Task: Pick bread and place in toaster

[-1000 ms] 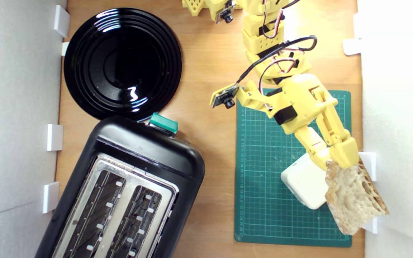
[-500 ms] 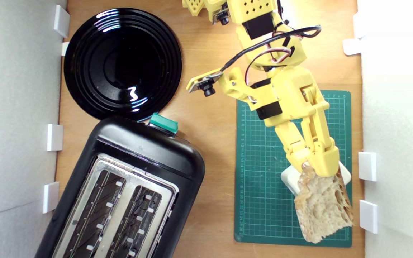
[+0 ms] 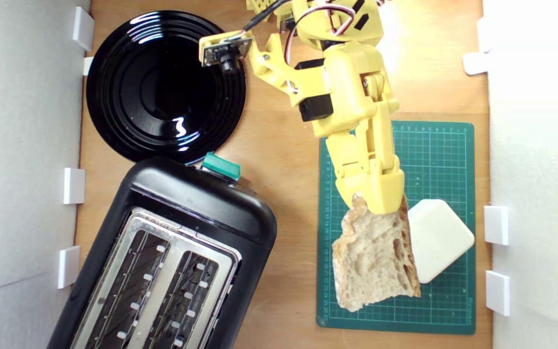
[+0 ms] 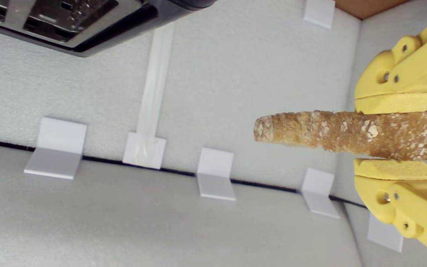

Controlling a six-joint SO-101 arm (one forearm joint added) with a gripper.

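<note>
The toaster [image 3: 162, 261] runs off the exterior view's lower edge at seven o'clock, its slots cut short; the wrist view catches only one corner of it [image 4: 87, 22]. The bread [image 3: 373, 257] covers part of the cream block [image 3: 441, 237], and the pincer [image 3: 373, 203] hides the slice's upper end. The arm's base is lost beyond the top edge at twelve o'clock.

Gripper [image 3: 373, 201] clamped on bread [image 3: 373, 257] above green mat [image 3: 441, 145], beside cream block [image 3: 439, 237], well apart from toaster [image 3: 172, 261].
</note>
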